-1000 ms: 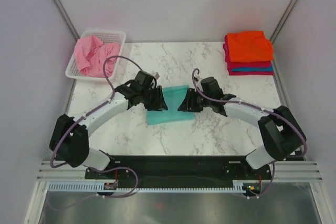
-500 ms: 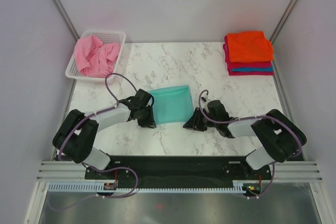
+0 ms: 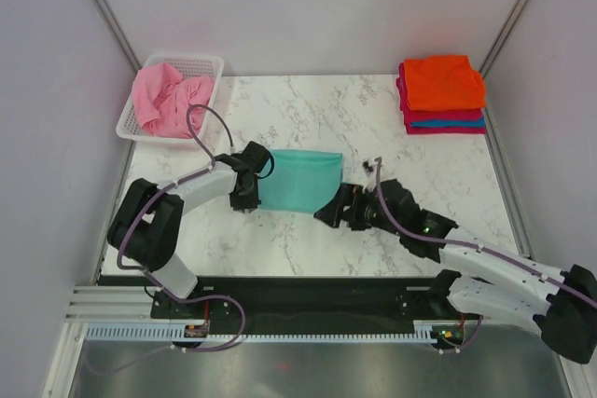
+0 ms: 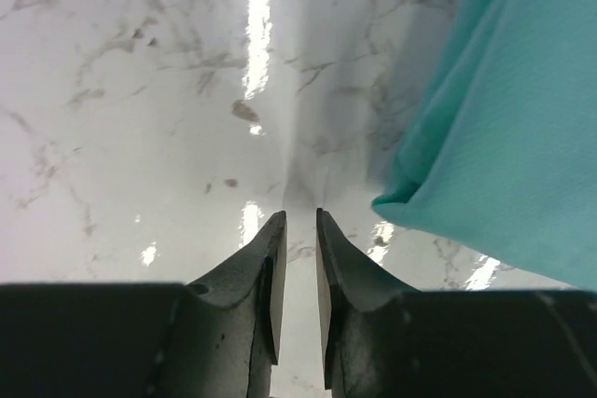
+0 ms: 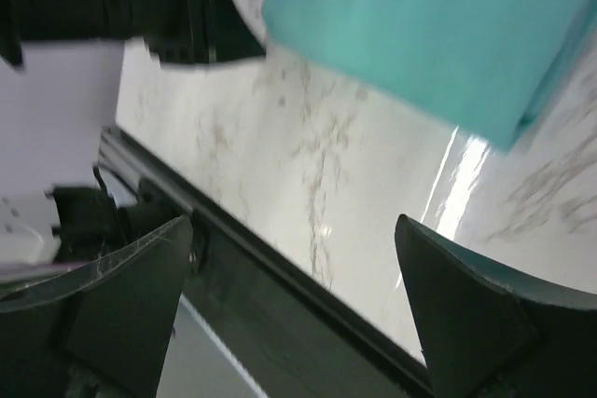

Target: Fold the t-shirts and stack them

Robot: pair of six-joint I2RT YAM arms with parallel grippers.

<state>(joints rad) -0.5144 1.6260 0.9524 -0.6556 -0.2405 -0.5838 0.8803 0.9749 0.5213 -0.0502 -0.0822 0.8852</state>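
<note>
- Lying folded mid-table, the teal t-shirt stretches left to right between my grippers.
- My left gripper: jaws almost pressed together, empty, just beside its left edge.
- My right gripper: jaws spread, at its near-right corner, but much higher up.

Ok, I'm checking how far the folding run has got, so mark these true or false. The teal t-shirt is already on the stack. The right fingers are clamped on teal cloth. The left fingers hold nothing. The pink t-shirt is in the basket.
1. The teal t-shirt is already on the stack. False: it lies folded on the marble table, well away from the stack, whose top is the orange t-shirt.
2. The right fingers are clamped on teal cloth. False: they are spread wide, and the cloth lies ahead of them, not between them.
3. The left fingers hold nothing. True: they are nearly closed over bare marble beside the teal edge.
4. The pink t-shirt is in the white basket. True: it lies there crumpled.
</note>
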